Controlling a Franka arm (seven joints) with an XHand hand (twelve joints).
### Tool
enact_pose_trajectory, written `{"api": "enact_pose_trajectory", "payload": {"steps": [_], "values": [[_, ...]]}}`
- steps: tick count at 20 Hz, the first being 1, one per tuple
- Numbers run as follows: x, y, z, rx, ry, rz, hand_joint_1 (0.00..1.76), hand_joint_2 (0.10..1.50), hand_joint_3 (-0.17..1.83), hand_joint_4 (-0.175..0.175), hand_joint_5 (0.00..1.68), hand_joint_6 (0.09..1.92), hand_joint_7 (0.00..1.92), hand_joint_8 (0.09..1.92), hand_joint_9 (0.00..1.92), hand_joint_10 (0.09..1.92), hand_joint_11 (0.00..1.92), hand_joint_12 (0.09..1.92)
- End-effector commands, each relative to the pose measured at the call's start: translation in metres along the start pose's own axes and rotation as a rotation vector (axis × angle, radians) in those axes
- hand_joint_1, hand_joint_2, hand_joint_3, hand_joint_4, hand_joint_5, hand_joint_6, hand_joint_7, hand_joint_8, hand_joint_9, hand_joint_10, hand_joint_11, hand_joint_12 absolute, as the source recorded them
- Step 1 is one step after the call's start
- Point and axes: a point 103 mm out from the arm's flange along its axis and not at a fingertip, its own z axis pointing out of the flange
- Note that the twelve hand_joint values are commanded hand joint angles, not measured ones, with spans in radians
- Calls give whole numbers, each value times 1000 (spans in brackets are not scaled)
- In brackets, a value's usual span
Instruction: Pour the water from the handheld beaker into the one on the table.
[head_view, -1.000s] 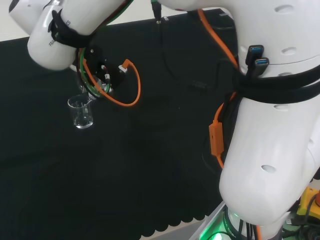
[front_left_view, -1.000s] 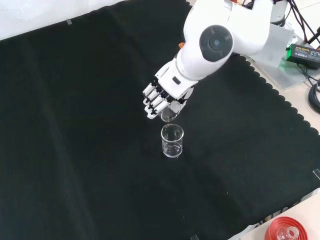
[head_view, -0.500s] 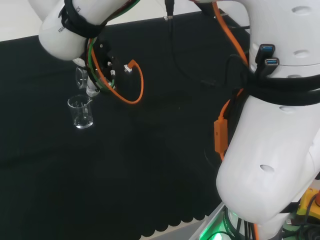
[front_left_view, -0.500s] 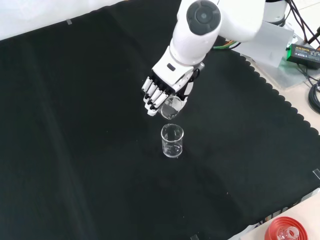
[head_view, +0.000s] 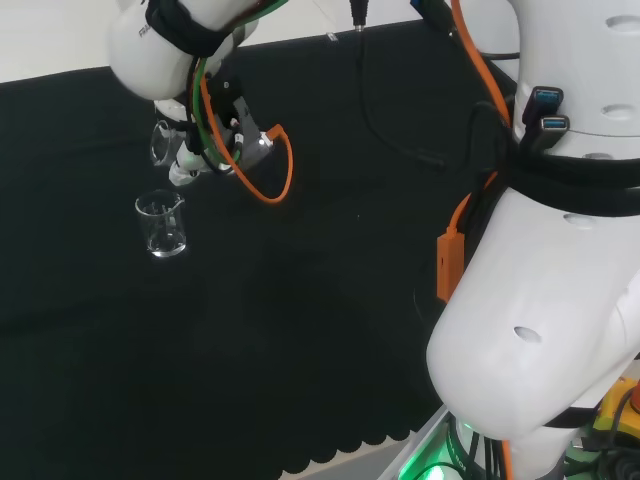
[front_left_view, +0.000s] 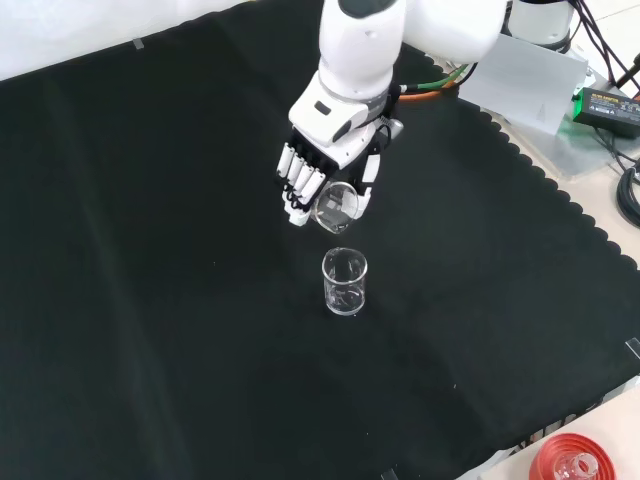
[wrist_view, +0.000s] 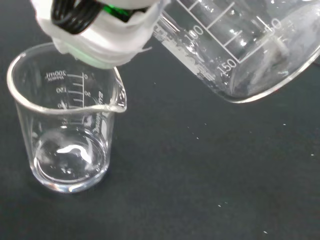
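A clear glass beaker (front_left_view: 344, 283) (head_view: 162, 224) (wrist_view: 65, 131) stands upright on the black cloth, with a thin layer of water at its bottom in the wrist view. The hand (front_left_view: 318, 172) hangs above and behind it in the front view, its fingers curled round a second clear beaker (front_left_view: 336, 205) (head_view: 161, 142) (wrist_view: 245, 45). That held beaker is tipped, its mouth turned toward the camera in the front view. It is clear of the standing beaker's rim, and I see no stream between them.
The arm's white links (head_view: 540, 260) stand at the right of the head view, with orange cable (head_view: 268, 165) looping beside the hand. A red ribbed ring (front_left_view: 572, 463) lies at the front view's lower right. Black cloth (front_left_view: 150, 300) spreads all round the standing beaker.
The hand has stayed about where it was, still holding the tipped beaker. The beaker on the cloth has not moved.
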Motion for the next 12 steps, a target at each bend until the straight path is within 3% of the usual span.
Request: {"api": "enact_pose_trajectory", "payload": {"steps": [1,4,12], "values": [[-13,4,8,-33,121,10,1300,1090,-175,-170,1161,690,1267,670,1333,883,1073,843],[-18,6,12,-38,179,19,1294,1103,-175,-175,1149,748,1206,738,1330,888,1069,847],[-30,11,27,-34,232,30,1294,1105,-175,-175,1145,759,1196,750,1327,890,1066,849]]}}
